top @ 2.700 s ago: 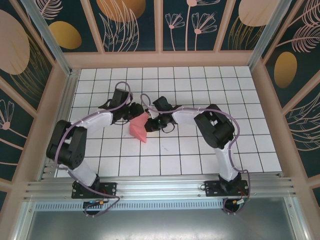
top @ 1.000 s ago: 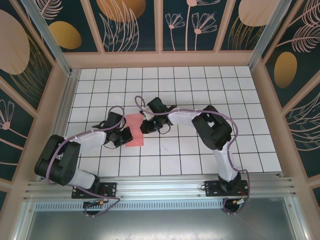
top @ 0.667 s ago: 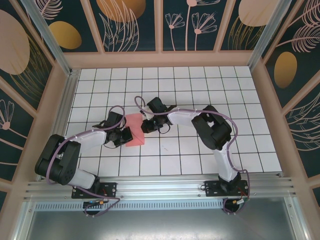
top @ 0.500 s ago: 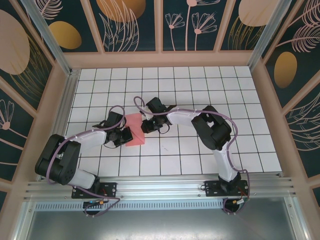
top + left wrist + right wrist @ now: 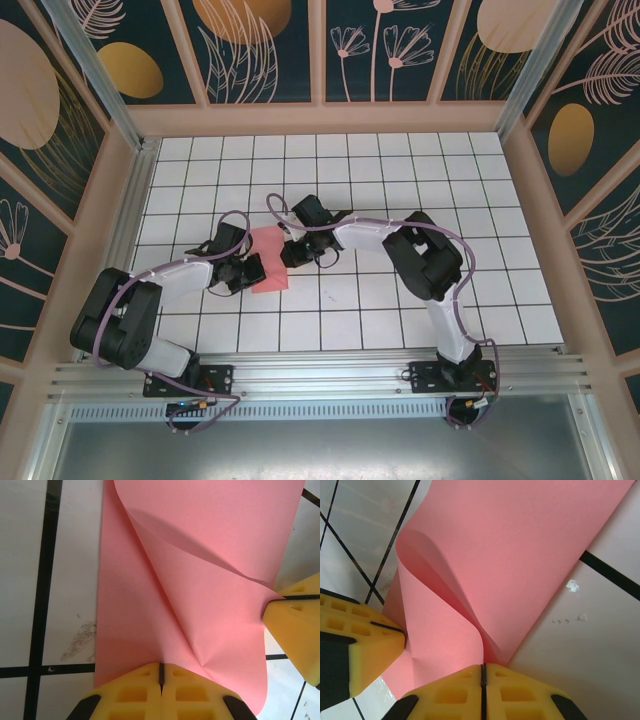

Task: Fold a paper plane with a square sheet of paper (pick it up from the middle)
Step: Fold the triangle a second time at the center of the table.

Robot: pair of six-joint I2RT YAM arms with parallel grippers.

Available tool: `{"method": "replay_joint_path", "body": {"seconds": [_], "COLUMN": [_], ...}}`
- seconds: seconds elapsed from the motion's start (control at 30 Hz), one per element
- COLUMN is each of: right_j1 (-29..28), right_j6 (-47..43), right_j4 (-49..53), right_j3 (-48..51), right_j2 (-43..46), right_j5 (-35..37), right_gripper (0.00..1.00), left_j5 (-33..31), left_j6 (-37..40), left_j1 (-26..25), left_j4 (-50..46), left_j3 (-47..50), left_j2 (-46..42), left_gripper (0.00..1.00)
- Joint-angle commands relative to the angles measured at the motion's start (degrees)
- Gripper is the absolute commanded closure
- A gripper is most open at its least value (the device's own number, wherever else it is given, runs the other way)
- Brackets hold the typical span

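The square sheet of paper [image 5: 268, 257] is pink-red and folded over on itself, low over the white grid table left of centre. Its upper layer bulges in a loose curl [image 5: 435, 570]. My left gripper [image 5: 253, 271] is shut on the sheet's near-left edge, its yellow fingertips pinched together on the paper [image 5: 161, 667]. From the right, my right gripper [image 5: 288, 252] is shut on the opposite edge, close to the fold [image 5: 483, 668]. The two grippers face each other across the paper, about one tile apart. Each wrist view shows the other gripper's yellow fingers [image 5: 295, 630] [image 5: 360, 642] at the side.
The grid table [image 5: 420, 170] is fenced by wooden walls on three sides, with a metal rail [image 5: 320, 375] at the near edge. Both arms bend inward over the table's left middle. Faint smudges mark the tiles beside the paper [image 5: 77, 642].
Since the earliest frame my left gripper has moved nearer and leftward, down to the table. Over the last second almost nothing has moved.
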State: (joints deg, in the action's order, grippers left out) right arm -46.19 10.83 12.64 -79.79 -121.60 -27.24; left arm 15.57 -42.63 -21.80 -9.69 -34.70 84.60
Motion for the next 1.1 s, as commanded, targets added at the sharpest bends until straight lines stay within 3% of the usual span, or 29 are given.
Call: {"method": "replay_joint_path", "body": {"seconds": [0.0, 1.07], "right_j1": [-0.48, -0.40], "right_j6": [-0.42, -1.45], "right_j4": [-0.19, 0.18], "right_j3": [-1.63, -3.92], "right_j2": [-0.64, -3.20], "right_j5": [-0.37, -0.57], "right_gripper": [0.89, 0.89], "left_j5": [-1.33, -0.89], "left_j6": [1.23, 2.12], "left_j1": [-0.09, -0.13], "left_j4": [-2.87, -3.01], "left_j3": [0.06, -0.28], "left_j2": [1.76, 1.90], "left_gripper": [1.00, 1.00]}}
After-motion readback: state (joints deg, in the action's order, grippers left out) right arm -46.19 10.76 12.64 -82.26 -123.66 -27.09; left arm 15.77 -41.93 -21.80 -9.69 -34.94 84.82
